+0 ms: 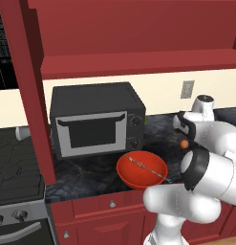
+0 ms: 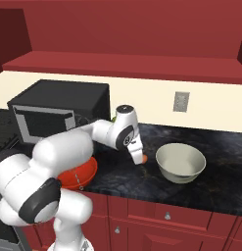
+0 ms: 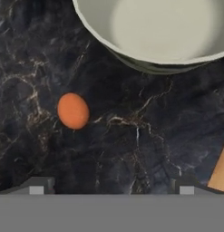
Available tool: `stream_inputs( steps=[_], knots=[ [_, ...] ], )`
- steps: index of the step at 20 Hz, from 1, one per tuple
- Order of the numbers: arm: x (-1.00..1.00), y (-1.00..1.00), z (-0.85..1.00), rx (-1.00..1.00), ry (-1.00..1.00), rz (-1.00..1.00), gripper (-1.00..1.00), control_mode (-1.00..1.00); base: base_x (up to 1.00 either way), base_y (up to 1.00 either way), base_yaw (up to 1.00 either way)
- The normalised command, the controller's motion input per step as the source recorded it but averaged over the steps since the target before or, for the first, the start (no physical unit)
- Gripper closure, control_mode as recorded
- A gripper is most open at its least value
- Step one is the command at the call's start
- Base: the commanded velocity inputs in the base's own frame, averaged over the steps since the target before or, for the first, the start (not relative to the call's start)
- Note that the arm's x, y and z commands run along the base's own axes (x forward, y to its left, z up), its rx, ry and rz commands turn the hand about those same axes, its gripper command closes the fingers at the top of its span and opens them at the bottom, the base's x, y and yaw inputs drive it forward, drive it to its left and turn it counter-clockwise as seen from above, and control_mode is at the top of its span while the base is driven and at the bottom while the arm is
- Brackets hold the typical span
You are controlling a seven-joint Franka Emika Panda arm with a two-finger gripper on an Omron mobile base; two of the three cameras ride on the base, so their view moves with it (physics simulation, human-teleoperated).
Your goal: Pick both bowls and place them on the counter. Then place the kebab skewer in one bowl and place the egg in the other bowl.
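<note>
The red bowl (image 1: 141, 169) stands on the dark marbled counter (image 1: 91, 174) in front of the microwave, with the kebab skewer (image 1: 147, 167) lying across its inside. The cream-grey bowl (image 2: 180, 162) stands empty to its right; its rim (image 3: 163, 31) fills the top of the hand view. The egg (image 3: 73, 110) lies on the stone between the two bowls, beside the cream bowl. My gripper (image 2: 137, 155) hangs well above the counter and the egg (image 2: 144, 159). The gripper (image 3: 111, 189) is open, its fingertips (image 3: 36, 188) wide apart with nothing between them, and the egg lies left of its centre line.
A black microwave (image 1: 95, 119) stands at the back left of the counter, with a stove (image 1: 16, 167) further left. Red cabinets hang overhead. A wall outlet (image 2: 181, 101) sits behind the cream bowl. A tan edge (image 3: 220, 172) shows at the right of the hand view.
</note>
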Motion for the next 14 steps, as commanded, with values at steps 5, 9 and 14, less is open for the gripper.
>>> stream_inputs(
  steps=[5,9,14],
  knots=[
    [0.28,0.00,-0.26,0.00,0.07,-0.07,-1.00,-1.00,0.00,0.00,0.00],
    [0.20,-0.05,-0.35,0.00,0.07,-0.05,-1.00,-1.00,0.00,0.00,0.00],
    [0.19,-0.13,-0.14,0.01,0.07,-0.05,-1.00,-1.00,0.00,0.00,0.00]
  ],
)
